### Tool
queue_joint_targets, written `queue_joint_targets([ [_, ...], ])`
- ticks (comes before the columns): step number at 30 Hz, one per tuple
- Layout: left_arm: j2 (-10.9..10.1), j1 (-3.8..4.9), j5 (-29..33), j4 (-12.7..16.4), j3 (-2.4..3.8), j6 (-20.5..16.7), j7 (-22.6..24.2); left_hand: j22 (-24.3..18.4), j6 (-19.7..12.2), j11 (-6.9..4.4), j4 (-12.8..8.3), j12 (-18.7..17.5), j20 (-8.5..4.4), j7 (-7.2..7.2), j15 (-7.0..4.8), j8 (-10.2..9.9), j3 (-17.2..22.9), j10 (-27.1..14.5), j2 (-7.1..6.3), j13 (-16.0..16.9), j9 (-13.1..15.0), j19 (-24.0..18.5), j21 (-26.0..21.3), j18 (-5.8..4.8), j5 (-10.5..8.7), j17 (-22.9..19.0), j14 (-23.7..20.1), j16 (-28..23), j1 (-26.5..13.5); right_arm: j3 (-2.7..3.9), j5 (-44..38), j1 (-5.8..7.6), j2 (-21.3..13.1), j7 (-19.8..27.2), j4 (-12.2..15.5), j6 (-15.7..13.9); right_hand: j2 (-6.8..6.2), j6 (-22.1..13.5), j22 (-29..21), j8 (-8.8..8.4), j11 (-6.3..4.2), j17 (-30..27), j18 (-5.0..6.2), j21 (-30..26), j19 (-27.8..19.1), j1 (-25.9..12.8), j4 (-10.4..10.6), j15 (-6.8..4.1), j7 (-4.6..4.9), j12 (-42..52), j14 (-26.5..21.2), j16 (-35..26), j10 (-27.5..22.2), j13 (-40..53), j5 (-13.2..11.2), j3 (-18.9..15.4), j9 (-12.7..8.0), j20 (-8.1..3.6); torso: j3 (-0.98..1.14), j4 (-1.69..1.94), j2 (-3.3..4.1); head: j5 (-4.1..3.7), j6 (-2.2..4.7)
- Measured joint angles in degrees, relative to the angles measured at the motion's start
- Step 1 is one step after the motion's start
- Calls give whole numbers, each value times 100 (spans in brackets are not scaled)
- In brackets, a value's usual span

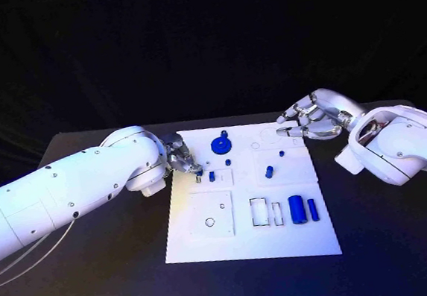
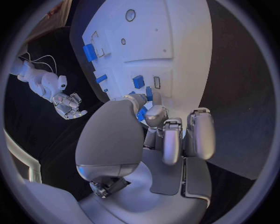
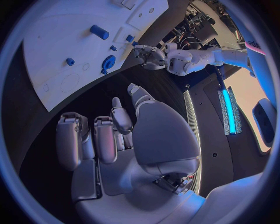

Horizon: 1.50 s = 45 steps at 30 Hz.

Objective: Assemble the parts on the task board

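My left robot hand point(image 1: 180, 159) pinches a small blue part point(image 2: 142, 113) at the white task board's point(image 1: 292, 238) left edge, my right robot hand point(image 1: 312, 119) hangs empty, and a tilted approach could jam it.

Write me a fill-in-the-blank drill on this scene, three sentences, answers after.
1. The task board lies on a table whose colour is ____.
2. The small parts on the board are coloured ____.
3. The robot hand over the board's left edge, beside a small part, is the ____ robot hand; the other robot hand hovers near the far right corner.

Answers: black; blue; left
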Motion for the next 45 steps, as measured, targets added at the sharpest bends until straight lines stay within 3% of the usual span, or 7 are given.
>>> queue_joint_targets([
  [11,5,-63,-215,46,-2,-82,-118,0,39,-12,-4,25,-20,1,0,-3,35,32,-29,22,-1,20,0,0,17,-1,0,0,-30,0,3,0,-13,3,0,0,0,0,0,0,0,0,0,0,0,0,0,0,0,0,0,0,0,0,0,0,0,0,2,-15,4,-3,-3],
  [45,-12,-67,-643,139,-8,299,-210,3,112,-21,-56,113,-30,-29,-21,30,87,123,-188,103,5,71,45,0,15,-3,-21,0,-98,-1,120,-1,-18,11,-10,1,0,0,3,0,0,4,0,0,0,0,-1,0,0,0,0,0,0,0,-1,1,-2,0,0,-15,5,15,-32],
])
